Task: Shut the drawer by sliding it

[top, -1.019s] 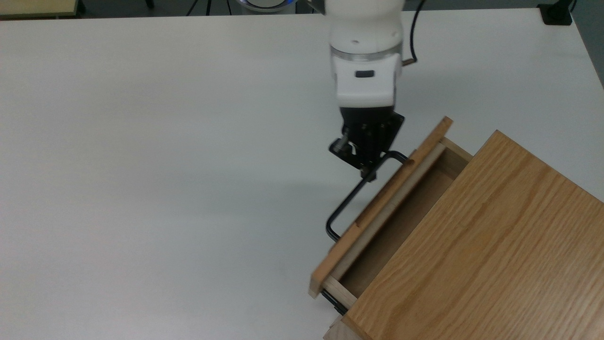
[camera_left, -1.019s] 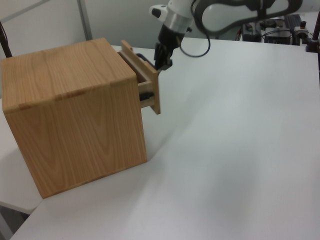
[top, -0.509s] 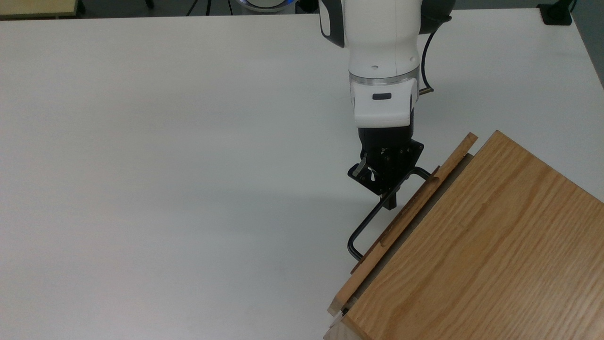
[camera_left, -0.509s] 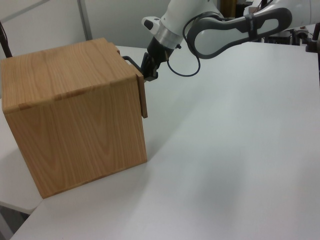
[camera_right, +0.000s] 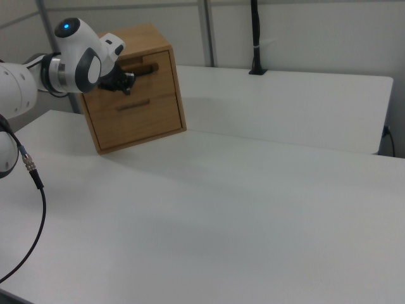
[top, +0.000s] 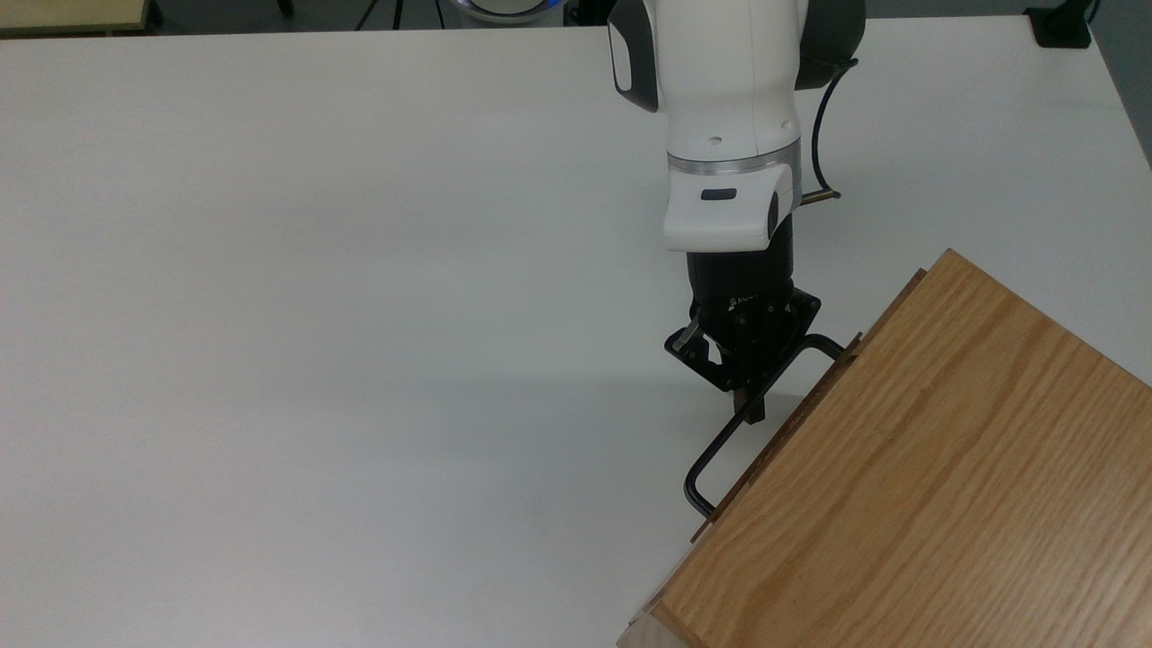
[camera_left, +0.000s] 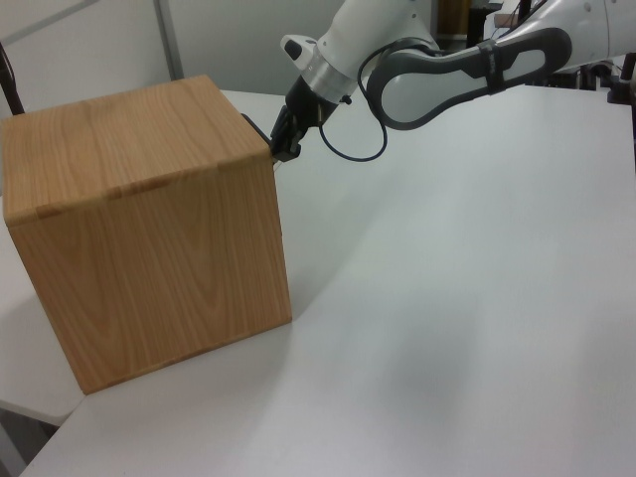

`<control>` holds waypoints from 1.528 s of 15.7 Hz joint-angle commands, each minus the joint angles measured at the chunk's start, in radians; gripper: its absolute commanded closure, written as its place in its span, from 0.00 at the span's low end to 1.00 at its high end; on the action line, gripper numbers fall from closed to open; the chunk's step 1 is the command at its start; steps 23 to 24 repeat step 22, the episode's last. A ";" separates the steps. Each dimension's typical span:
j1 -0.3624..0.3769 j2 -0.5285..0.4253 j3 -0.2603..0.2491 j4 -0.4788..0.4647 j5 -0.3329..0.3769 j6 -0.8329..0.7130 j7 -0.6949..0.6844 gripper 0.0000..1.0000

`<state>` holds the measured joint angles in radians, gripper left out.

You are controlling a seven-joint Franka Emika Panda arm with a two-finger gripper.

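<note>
1. Oak-grain wood makes up the cabinet (top: 927,477), which stands at the top view's lower right corner on the white table (top: 315,315). In the left view it sits at the near left; in the right view at the far left.

2. The drawer (camera_right: 136,79) is the upper one of two fronts seen in the right view. Its front panel lies flush, or very nearly flush, with the cabinet face. In the top view a thin strip of the panel's edge (top: 814,400) peeks out along the cabinet's top edge, and no open box interior is visible.

3. The black bar handle (top: 720,450) sticks out from the panel toward the top view's left, well proud of the wood.

4. The gripper (top: 751,409) comes down from the arm at the far side of the top view and sits on the handle's bar, near its middle. The jaws appear drawn together around the bar, though the exact contact is hard to judge against the black metal.

5. Judged from how things lie, the slide is essentially done: the drawer is in, with at most a sliver of travel left.

6. What seems left is a last small push if the panel is not fully seated, then releasing the bar and backing away from the cabinet without tugging the drawer out again.

7. The lower front (camera_right: 139,114) in the right view is also shut.
</note>
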<state>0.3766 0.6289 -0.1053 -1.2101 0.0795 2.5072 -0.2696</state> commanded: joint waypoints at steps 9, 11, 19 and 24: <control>-0.123 -0.399 -0.007 -0.318 0.023 -0.524 0.059 0.76; -0.194 -0.472 -0.007 -0.325 0.054 -0.658 0.061 0.22; -0.307 -0.708 -0.010 -0.407 0.005 -0.931 0.305 0.00; -0.305 -0.693 -0.010 -0.388 -0.069 -0.990 0.299 0.00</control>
